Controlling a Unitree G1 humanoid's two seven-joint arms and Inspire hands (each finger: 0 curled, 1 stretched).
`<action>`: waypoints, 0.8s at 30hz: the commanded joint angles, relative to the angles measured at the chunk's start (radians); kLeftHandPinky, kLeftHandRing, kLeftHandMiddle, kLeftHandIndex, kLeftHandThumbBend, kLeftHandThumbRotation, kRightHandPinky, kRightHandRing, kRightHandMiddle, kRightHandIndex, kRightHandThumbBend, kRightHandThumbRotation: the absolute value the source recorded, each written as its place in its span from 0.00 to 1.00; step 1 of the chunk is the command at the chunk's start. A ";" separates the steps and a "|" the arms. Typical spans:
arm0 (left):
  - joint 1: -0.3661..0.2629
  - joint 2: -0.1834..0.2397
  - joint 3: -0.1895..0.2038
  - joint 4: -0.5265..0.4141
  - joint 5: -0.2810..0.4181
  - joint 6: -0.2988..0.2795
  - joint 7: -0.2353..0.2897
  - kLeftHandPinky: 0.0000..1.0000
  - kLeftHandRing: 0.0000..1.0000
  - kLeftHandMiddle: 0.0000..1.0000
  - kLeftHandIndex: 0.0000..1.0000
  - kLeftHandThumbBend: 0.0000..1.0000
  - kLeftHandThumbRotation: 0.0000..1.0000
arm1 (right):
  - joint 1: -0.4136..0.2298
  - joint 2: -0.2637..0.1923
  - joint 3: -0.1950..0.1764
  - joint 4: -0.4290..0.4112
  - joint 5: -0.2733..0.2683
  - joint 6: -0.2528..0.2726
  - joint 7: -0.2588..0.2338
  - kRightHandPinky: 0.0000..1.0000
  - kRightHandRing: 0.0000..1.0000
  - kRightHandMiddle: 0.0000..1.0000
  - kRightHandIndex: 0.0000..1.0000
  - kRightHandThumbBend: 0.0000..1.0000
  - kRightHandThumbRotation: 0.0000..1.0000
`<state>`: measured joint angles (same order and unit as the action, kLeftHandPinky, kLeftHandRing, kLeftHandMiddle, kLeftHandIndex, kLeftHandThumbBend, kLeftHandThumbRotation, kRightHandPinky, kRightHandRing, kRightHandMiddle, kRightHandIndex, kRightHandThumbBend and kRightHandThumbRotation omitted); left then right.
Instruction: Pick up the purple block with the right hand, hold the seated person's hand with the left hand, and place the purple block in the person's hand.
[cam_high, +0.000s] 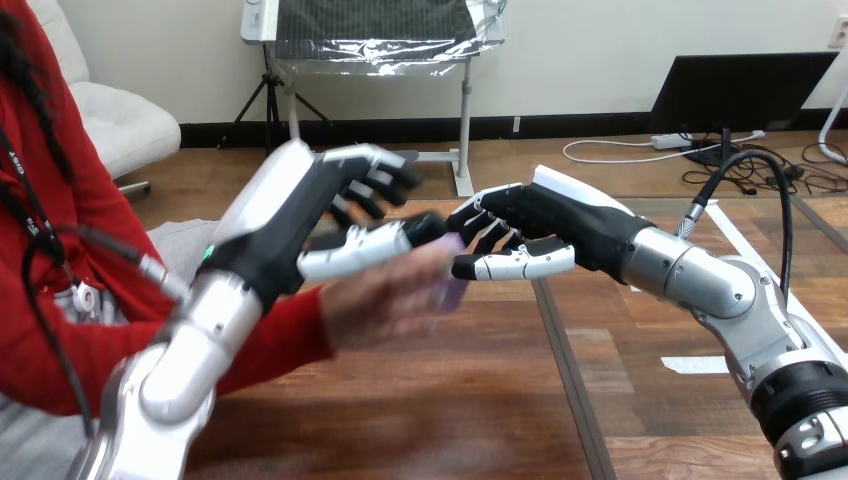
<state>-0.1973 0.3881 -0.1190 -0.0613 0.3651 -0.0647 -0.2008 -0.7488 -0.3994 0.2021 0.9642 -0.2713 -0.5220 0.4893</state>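
Purple block (452, 288) sits in the person's hand (375, 300); right hand (560, 225) relaxed beside it. Left hand (290, 215) above, grip unclear.

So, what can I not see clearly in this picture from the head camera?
1. The person's hand: blurred in the head view, so its shape is unclear.
2. The left hand: it is over the person's hand, but the blur hides whether it holds it.
3. The purple block: partly hidden between the person's hand and the right hand; which one holds it cannot be told.
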 joint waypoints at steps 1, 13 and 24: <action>0.039 0.012 0.031 -0.058 0.010 -0.014 0.030 0.55 0.65 0.67 0.68 0.85 0.86 | -0.008 -0.013 -0.018 -0.002 0.023 -0.028 -0.002 0.57 0.68 0.72 0.73 0.67 0.53; 0.136 -0.001 0.045 -0.089 0.003 -0.052 0.065 0.56 0.66 0.68 0.67 0.81 0.82 | 0.009 -0.016 -0.031 0.000 0.039 -0.036 0.011 0.58 0.67 0.72 0.72 0.77 0.62; 0.213 -0.024 0.056 -0.086 -0.035 -0.116 0.100 0.57 0.68 0.70 0.68 0.76 0.77 | 0.027 -0.022 -0.033 -0.002 0.052 -0.048 0.015 0.58 0.68 0.72 0.72 0.86 0.70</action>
<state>0.0244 0.3817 -0.0882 -0.0928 0.3524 -0.1339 -0.1332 -0.7038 -0.4006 0.1970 0.9669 -0.2449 -0.5444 0.5095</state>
